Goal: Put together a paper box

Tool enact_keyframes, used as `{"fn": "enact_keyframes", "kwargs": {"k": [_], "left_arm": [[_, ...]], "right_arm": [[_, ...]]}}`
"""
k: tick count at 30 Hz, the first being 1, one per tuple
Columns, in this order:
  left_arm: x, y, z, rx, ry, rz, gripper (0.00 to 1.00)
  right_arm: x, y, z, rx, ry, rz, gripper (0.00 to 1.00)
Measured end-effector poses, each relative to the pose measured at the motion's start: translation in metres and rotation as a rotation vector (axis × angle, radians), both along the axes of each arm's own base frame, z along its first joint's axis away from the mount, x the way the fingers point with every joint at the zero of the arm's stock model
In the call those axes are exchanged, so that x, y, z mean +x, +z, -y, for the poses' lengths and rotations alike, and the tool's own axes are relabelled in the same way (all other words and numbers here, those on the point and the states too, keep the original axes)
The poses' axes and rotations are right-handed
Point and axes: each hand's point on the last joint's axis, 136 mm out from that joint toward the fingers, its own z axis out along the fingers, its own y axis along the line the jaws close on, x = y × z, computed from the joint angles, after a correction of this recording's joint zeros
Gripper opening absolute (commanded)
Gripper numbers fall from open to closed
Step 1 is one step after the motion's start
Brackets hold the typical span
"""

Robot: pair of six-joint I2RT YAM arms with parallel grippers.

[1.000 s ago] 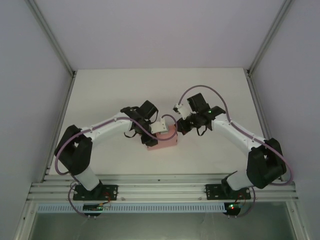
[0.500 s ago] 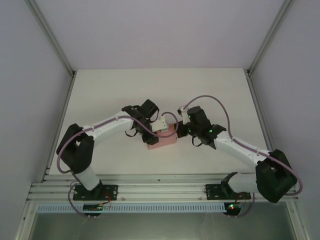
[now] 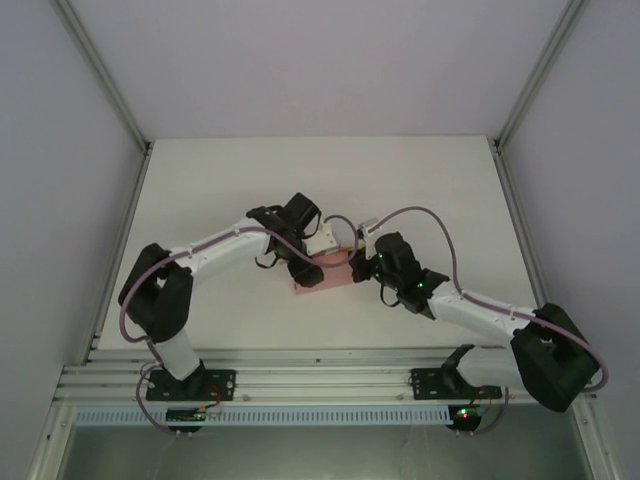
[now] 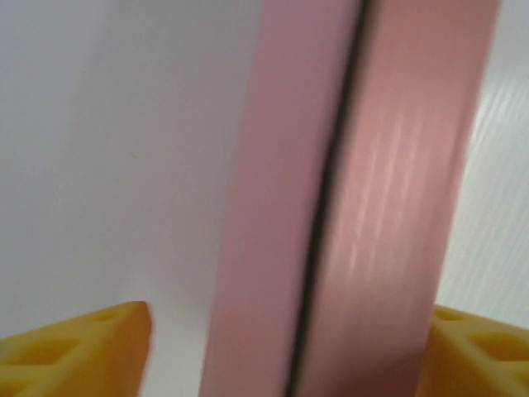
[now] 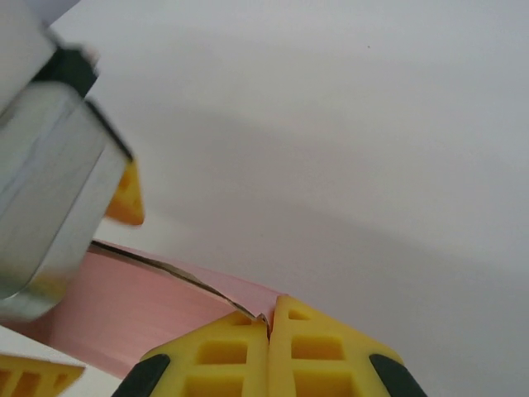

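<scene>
The pink paper box [image 3: 336,276] lies at mid-table between both arms. In the left wrist view two pink panels of the paper box [image 4: 397,198] meet at a dark seam. My left gripper [image 4: 289,331] is open astride them. Its right finger [image 4: 483,351] is up against the card and its left finger [image 4: 83,356] stands clear. From above, the left gripper [image 3: 318,260] hangs over the box's left half. My right gripper [image 5: 269,308] is shut, tips pressed against the corner of a lifted flap of the paper box [image 5: 124,306]. The right gripper [image 3: 357,262] sits at the box's right end.
White tabletop [image 3: 220,190] surrounds the box, with pale walls and metal frame posts [image 3: 100,70] at the sides. The left gripper's silver body [image 5: 50,165] looms close to my right fingers. An aluminium rail [image 3: 320,380] runs along the near edge.
My left gripper has opened around the box. The right arm turned while its shut tips stayed at the box's right end.
</scene>
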Motion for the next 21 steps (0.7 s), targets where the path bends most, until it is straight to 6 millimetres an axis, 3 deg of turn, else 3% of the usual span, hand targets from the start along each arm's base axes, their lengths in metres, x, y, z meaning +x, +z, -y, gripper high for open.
{"fn": "enact_keyframes", "kwargs": {"k": [1,6,10,15,19,21], "left_arm": [[0.002,0.002,0.002,-0.008,0.008,0.006,1.0],[-0.001,0.02,0.006,-0.048,0.035,0.053,1.0],[-0.007,0.045,-0.011,-0.065,0.127,0.113,0.98],[-0.014,0.063,-0.042,-0.067,0.276,0.158,0.84],[-0.022,0.053,-0.061,-0.031,0.348,0.15,0.66],[-0.022,0.051,-0.066,-0.02,0.38,0.143,0.66]], "right_arm": [[-0.001,0.0,-0.001,-0.01,-0.004,-0.001,0.0],[-0.004,0.0,-0.003,-0.053,-0.025,-0.019,0.0],[-0.005,0.001,-0.002,-0.077,-0.036,-0.028,0.0],[-0.005,0.001,-0.005,-0.093,-0.031,-0.04,0.0],[-0.004,0.0,-0.007,-0.103,-0.028,-0.048,0.0],[-0.004,0.0,-0.008,-0.109,-0.027,-0.049,0.0]]}}
